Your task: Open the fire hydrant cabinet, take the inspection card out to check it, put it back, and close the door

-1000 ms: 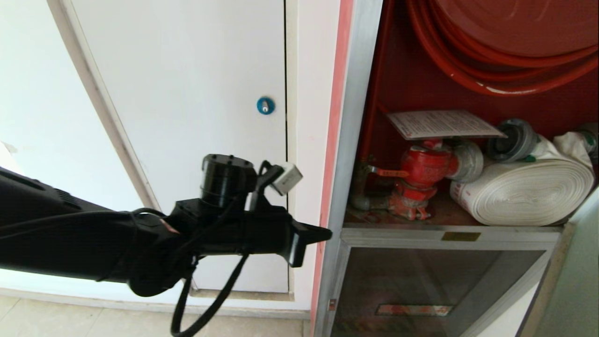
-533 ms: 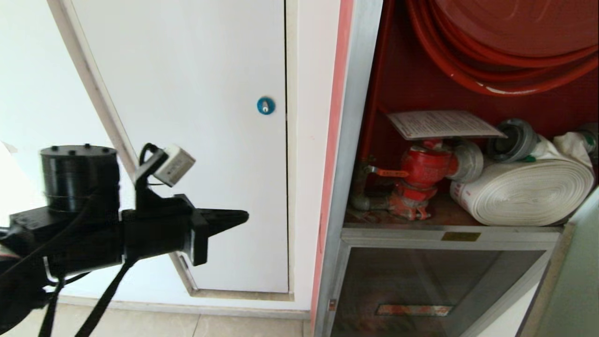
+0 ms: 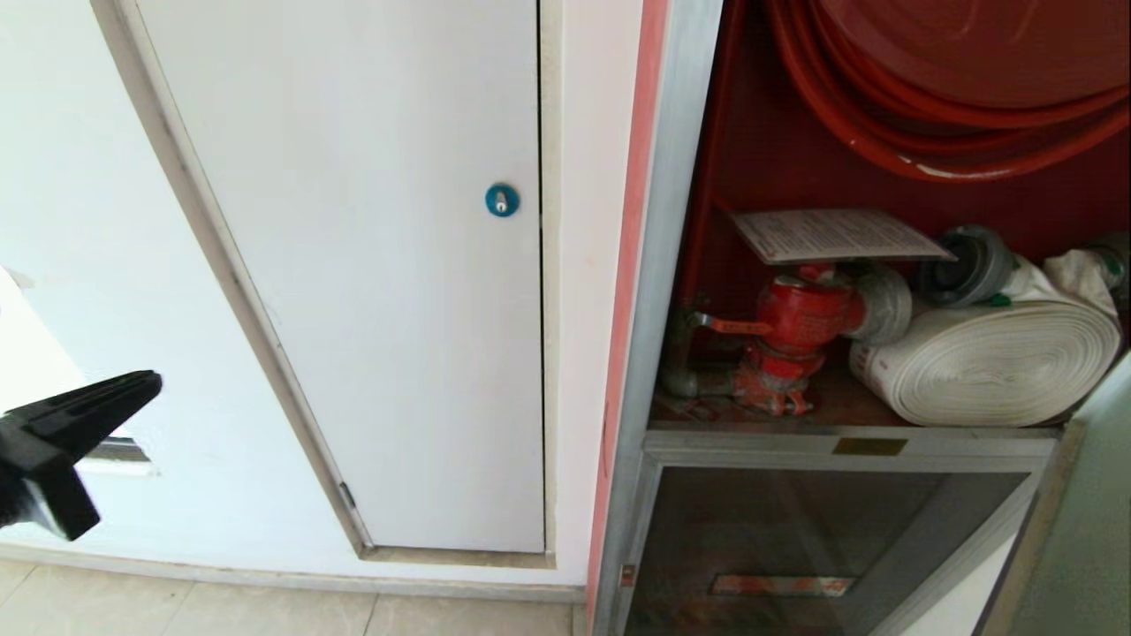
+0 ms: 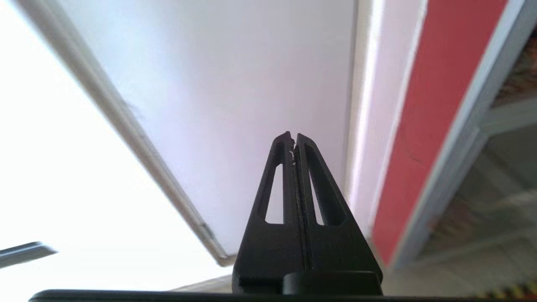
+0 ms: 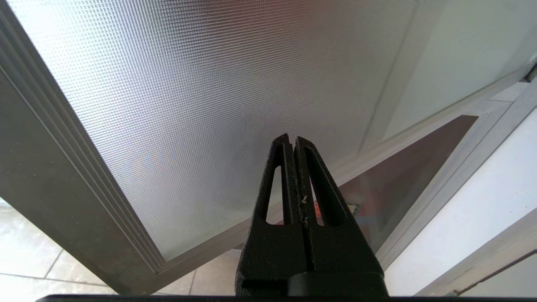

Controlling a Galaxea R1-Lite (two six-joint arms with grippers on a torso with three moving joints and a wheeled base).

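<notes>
The fire hydrant cabinet (image 3: pixel 661 265) stands open, showing its red inside, a red hose reel (image 3: pixel 954 79), a red valve (image 3: pixel 800 318) and a rolled white hose (image 3: pixel 990 358). On top of the valve lies the inspection card (image 3: pixel 831 234), flat, with no gripper near it. My left gripper (image 3: pixel 146 386) is shut and empty at the far left edge of the head view, well away from the cabinet; its wrist view shows the left gripper (image 4: pixel 293 136) pointing at the white panel. My right gripper (image 5: pixel 292 138) is shut and empty, close before the open door's textured glass (image 5: pixel 209 84).
A white panel with a blue round lock (image 3: pixel 501 200) fills the wall left of the cabinet. Below the cabinet shelf is a glass panel with an orange-red strip (image 3: pixel 782 583). Pale floor tiles (image 3: pixel 265 609) run along the bottom.
My left arm has drawn back leftward from beside the cabinet frame to the picture's left edge; only its shut fingers still show. The card and the right gripper have not moved.
</notes>
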